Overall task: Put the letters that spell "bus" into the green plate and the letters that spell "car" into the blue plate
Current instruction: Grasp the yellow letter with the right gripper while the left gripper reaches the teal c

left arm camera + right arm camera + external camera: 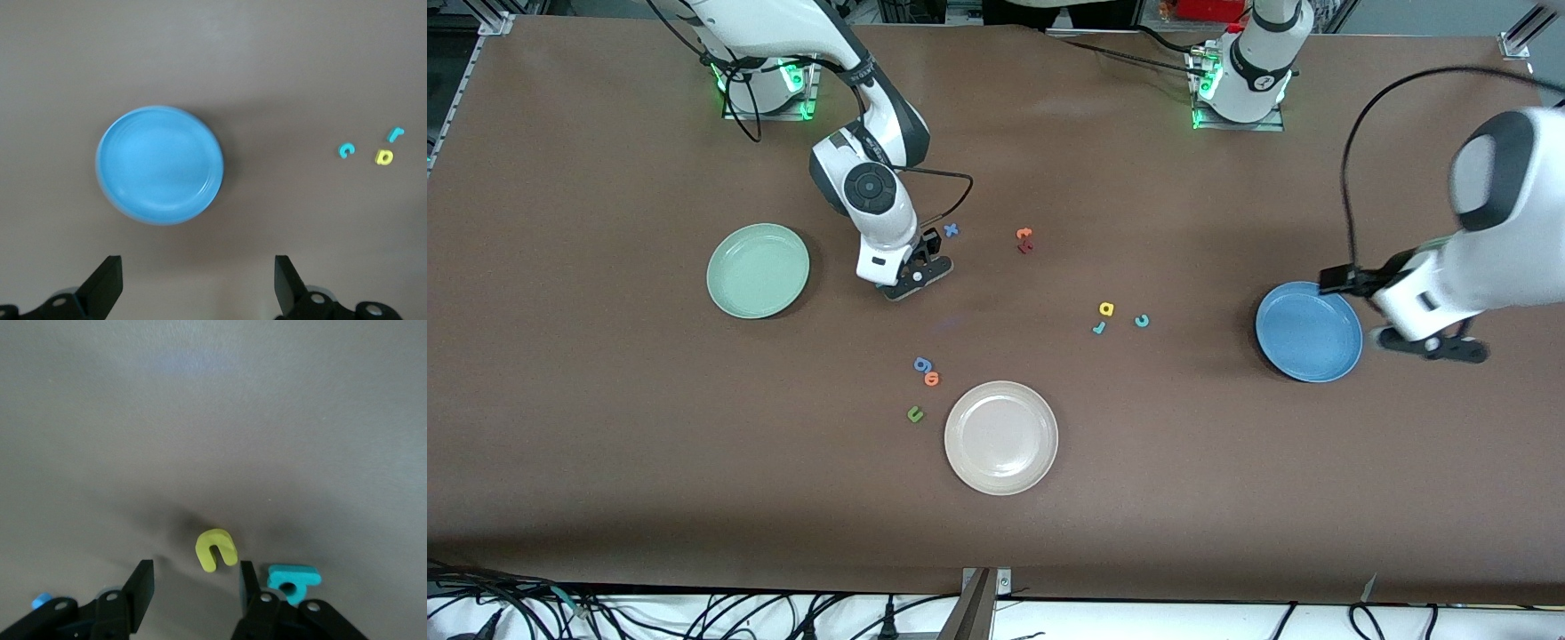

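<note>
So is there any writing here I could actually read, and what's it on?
No printed words, labels or brands; only foam letter shapes.
"u": yellow u
"b": teal b, beside it
"c", "a", "r": teal c, yellow a, teal r
"x": blue x
"g", "o", "u": blue g, orange o, green u
Too small to read: orange and red pair

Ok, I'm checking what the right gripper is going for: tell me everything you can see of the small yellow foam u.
The small yellow foam u is a thick, matte, horseshoe-shaped letter lying flat on the brown table. In the right wrist view it sits between the right gripper's black fingers, which bracket it, partly closed, with no clear contact visible. A teal foam letter lies right beside it, apart. The front view hides it under that gripper, beside the pale green plate.
</note>
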Robot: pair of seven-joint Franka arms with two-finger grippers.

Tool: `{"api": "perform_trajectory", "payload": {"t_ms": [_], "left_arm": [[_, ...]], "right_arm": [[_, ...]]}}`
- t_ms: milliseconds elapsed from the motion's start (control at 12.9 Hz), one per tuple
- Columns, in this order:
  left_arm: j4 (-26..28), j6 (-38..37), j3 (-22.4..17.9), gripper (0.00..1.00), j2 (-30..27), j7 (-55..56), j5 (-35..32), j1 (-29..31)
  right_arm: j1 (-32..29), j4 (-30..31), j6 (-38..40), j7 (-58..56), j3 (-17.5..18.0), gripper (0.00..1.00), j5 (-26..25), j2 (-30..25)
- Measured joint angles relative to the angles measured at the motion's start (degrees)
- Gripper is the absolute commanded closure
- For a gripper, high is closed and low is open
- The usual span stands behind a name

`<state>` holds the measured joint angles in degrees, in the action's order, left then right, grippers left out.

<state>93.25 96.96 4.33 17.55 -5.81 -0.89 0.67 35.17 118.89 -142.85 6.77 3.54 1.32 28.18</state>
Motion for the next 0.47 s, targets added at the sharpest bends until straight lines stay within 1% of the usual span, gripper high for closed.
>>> {"api": "perform_trajectory", "payload": {"t_ms": [156, 233, 311, 467], "left_arm": [[5.89, 8.05, -0.12, 0.00, 0.78, 0.50, 0.02, -4.04], [9.36, 12.63, -1.01, 0.01, 0.88, 0.91, 0.64, -6.80], [12.34, 16.18, -2.72, 0.01, 1.08, 1.17, 2.78, -10.06], [15.50, 19.78, -5.04, 0.01, 2.54, 1.24, 5.96, -14.82]], "right_arm": [[0.16, 0.00, -1.55, -0.10, -0.02, 0.46, -0.14, 1.08], [0.18, -0.01, -1.86, -0.16, -0.05, 0.52, -0.33, 1.23], [0.19, -0.02, -1.88, -0.23, -0.07, 0.57, -0.36, 1.22], [0.20, -0.03, -1.92, -0.28, -0.17, 0.57, -0.41, 1.19]]}}
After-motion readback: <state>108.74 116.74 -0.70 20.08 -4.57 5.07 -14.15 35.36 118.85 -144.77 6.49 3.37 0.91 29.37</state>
